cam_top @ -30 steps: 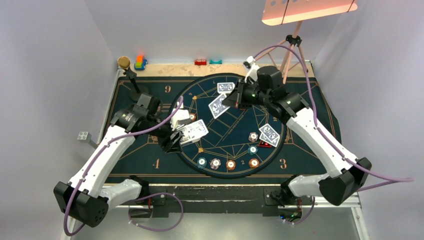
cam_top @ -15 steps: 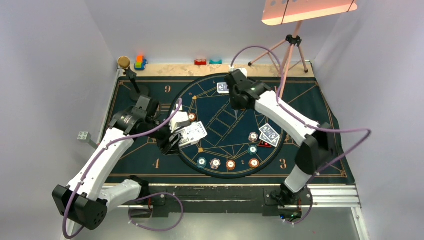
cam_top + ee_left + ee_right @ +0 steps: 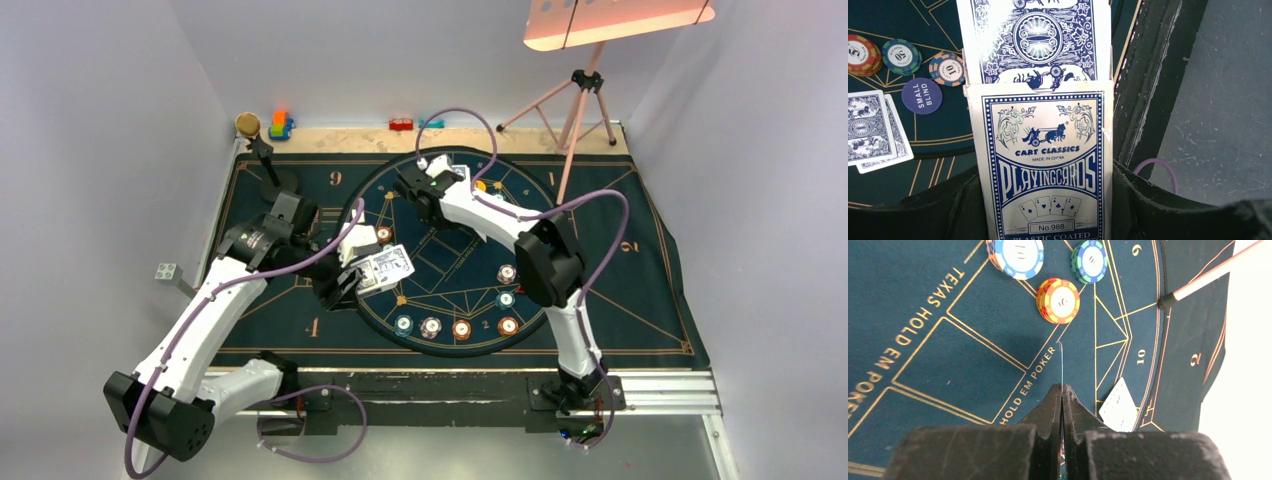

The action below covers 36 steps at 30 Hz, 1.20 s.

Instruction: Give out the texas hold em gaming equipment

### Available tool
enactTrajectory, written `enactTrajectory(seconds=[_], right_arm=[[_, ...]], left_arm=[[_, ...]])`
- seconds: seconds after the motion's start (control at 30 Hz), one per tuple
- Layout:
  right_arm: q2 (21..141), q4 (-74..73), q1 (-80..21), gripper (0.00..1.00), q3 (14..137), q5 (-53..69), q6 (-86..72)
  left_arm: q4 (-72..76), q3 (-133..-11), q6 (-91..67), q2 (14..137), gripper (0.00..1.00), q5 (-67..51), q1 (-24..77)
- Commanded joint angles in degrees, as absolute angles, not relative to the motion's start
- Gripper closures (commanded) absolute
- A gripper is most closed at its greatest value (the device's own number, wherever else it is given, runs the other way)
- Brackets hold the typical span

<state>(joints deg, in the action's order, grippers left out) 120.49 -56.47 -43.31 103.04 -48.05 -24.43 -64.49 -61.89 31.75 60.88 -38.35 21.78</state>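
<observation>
While the left jaws pinch a blue-and-white cardboard playing-card box [image 3: 1042,165], the right jaws clamp one thin playing card [image 3: 1061,365] edge-on.

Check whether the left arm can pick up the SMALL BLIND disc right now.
Probably not: the left gripper is shut on the card box, so its jaws are taken, though the disc lies uncovered nearby.

I'm looking at a booth of plain pale grey walls [image 3: 110,120] closing in on three sides of a plywood-topped table [image 3: 340,137]. A glowing pink-white light panel [image 3: 615,20] sits on a pinkish metal tripod [image 3: 586,78] at the far right. A silver aluminium rail [image 3: 660,385] runs along the near edge, and a scuffed grey surface [image 3: 1218,100] lies beyond it.
</observation>
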Motion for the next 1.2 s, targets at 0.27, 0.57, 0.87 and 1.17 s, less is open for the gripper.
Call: enactTrajectory(seconds=[0.27,0.57,0.87,1.17], right_arm=[[129.3,-53.0,-43.5,1.00,110.5,-49.3,-21.6],[134.2,-49.9,-43.4,1.00,116.7,-43.9,-19.0],[134.4,-48.7,-43.6,0.75,117.1,-36.1,-20.3],[128.7,-45.8,-43.5,0.61,115.8,-28.7,-21.5]], left_arm=[[-64.5,-63.1,33.3,60.8,0.91,-39.9,21.4],[-64.2,-62.9,32.9,60.8,0.91,-39.5,21.4],[-63.7,-62.6,33.0,61.1,0.90,-39.2,21.4],[-64.0,-62.5,33.2,60.8,0.90,-38.7,21.4]])
